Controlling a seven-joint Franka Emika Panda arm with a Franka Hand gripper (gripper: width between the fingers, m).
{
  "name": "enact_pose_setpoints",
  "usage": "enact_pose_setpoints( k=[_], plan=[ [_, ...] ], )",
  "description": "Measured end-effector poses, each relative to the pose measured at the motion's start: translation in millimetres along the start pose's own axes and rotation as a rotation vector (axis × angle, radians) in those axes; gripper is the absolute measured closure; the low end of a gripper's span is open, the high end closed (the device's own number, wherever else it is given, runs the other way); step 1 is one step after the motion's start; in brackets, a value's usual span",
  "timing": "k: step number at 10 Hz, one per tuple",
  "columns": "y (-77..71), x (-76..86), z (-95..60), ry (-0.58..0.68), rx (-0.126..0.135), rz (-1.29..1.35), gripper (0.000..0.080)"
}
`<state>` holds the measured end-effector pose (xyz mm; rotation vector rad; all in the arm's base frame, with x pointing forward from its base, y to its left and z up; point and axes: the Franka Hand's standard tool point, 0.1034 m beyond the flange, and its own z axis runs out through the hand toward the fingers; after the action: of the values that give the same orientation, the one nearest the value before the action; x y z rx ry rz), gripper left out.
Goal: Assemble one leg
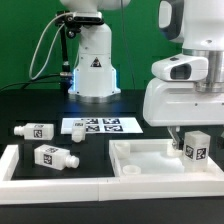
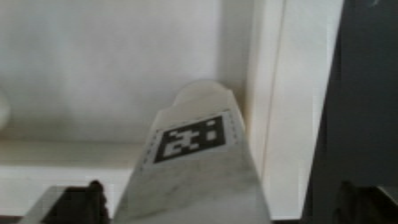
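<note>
My gripper [image 1: 193,138] is closing on a leg [image 1: 196,148], a stubby white block with a black-and-white tag. The leg is at the exterior view's right, over the far right part of the large flat white square panel [image 1: 140,158]. In the wrist view the leg [image 2: 196,150] sits between the dark fingertips [image 2: 71,205], tag facing the camera, with the panel's raised rim [image 2: 267,60] below it. Two more legs [image 1: 35,130] [image 1: 55,156] lie on the table at the exterior view's left.
The marker board [image 1: 103,126] lies at the middle back. A small white part [image 1: 76,134] lies next to it. A white raised border [image 1: 20,172] runs along the front and left. A white robot base [image 1: 95,65] with cables stands behind.
</note>
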<state>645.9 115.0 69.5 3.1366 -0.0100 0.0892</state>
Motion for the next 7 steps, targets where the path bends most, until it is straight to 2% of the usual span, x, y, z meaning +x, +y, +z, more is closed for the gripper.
enact_pose_setpoints(
  k=[1, 2, 3, 6, 7],
  plan=[
    [0.6, -0.1, 0.4, -0.001, -0.001, 0.025, 0.0321],
    [0.7, -0.2, 0.5, -0.001, -0.001, 0.041, 0.0321],
    [1.2, 0.0, 0.4, -0.001, 0.000, 0.094, 0.0502],
    [5.0, 0.6, 0.4, 0.000, -0.003, 0.311, 0.0515],
    [11.8, 1.6, 1.2, 0.003, -0.007, 0.392, 0.0515]
  ],
)
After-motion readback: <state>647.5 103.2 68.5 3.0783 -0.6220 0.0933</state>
